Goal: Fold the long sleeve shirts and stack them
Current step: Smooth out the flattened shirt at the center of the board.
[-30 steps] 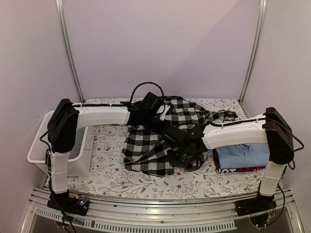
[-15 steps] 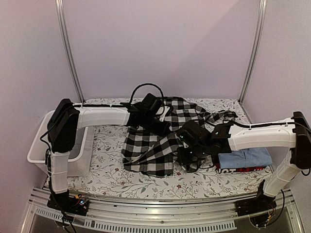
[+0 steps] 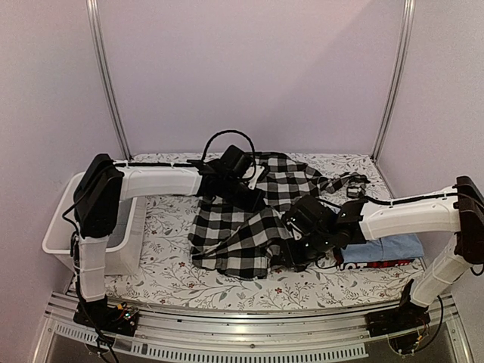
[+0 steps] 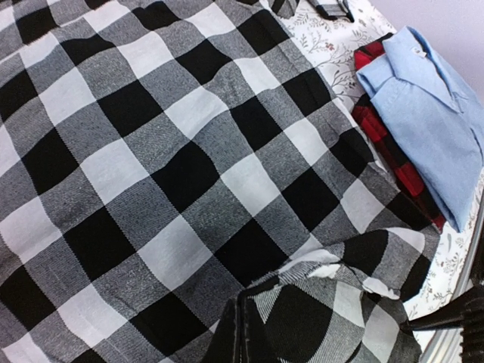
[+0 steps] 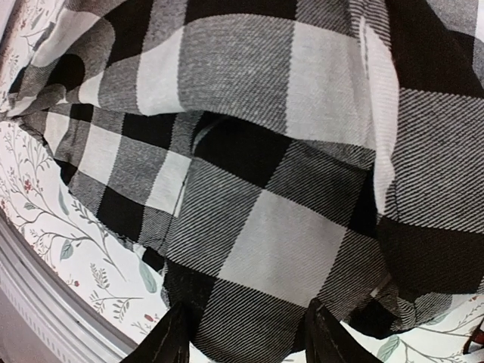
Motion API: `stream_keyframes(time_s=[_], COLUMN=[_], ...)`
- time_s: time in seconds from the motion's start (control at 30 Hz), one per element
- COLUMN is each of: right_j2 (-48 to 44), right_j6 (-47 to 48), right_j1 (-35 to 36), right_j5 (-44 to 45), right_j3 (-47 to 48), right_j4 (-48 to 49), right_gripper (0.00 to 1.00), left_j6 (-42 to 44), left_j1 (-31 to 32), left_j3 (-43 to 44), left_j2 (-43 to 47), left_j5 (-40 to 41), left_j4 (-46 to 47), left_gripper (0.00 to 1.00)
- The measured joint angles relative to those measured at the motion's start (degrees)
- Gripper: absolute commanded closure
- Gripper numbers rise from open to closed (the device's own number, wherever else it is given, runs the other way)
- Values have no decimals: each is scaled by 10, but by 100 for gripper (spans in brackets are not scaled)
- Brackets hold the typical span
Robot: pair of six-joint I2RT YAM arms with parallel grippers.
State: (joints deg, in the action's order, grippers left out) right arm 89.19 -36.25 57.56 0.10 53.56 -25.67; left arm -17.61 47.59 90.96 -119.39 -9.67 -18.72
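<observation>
The large black-and-white checked shirt (image 3: 238, 231) lies rumpled mid-table, and it fills the left wrist view (image 4: 151, 151) and the right wrist view (image 5: 265, 151). My left gripper (image 3: 248, 198) (image 4: 246, 333) is shut on a raised fold of this shirt near its middle. At the shirt's near right corner my right gripper (image 3: 300, 246) (image 5: 249, 344) is open, and checked cloth lies flat between its spread fingers. At the right, a folded light blue collared shirt (image 3: 387, 247) (image 4: 431, 121) rests on top of a folded red-and-black one (image 3: 370, 265) (image 4: 386, 147).
A white plastic tub (image 3: 59, 231) stands at the table's left edge beside the left arm. A floral tablecloth (image 3: 170, 219) (image 5: 45, 197) covers the table. The metal front rail (image 3: 242, 314) runs along the near edge. Black cables (image 3: 219, 140) loop over the left wrist.
The right arm's elbow has swung out to the right. Its gripper has shifted slightly right and nearer, and its jaws have parted. The checked cloth's near right part has shifted. The left arm holds still.
</observation>
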Motion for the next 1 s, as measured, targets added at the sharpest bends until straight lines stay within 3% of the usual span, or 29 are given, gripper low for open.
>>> stream_keyframes(time_s=[0.1, 0.47, 0.7, 0.83, 1.0], right_j2=[3, 54, 90, 128, 134], right_j6=[-9, -31, -27, -23, -28], right_j1=[-2, -9, 7, 28, 38], right_j5=[24, 67, 95, 115, 124], right_j3=[-7, -31, 15, 58, 69], right_j4=[-7, -17, -61, -86, -94], right_gripper=[55, 28, 14, 12, 18], left_j6=[0, 0, 0, 0, 0], left_j1=[0, 0, 0, 0, -1], left_j3=[0, 0, 0, 0, -4], left_j2=[0, 0, 0, 0, 0], left_j5=[0, -2, -2, -2, -2], left_j4=[0, 0, 0, 0, 0], left_gripper=[100, 100, 100, 100, 100])
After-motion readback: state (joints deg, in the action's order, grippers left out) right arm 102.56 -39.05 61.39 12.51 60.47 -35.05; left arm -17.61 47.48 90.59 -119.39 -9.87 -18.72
